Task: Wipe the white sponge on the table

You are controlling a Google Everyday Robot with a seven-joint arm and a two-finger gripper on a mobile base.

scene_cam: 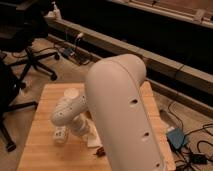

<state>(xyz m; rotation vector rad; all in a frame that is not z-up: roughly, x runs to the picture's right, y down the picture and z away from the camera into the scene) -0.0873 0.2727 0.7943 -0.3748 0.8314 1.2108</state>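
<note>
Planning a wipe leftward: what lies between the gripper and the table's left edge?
A small white object and bare wood, as the camera view shows. The gripper, shut, sits low over the table, left of centre.

A black office chair (30,54), a blue box (176,138) and loose cables (200,131) are on the floor.
</note>
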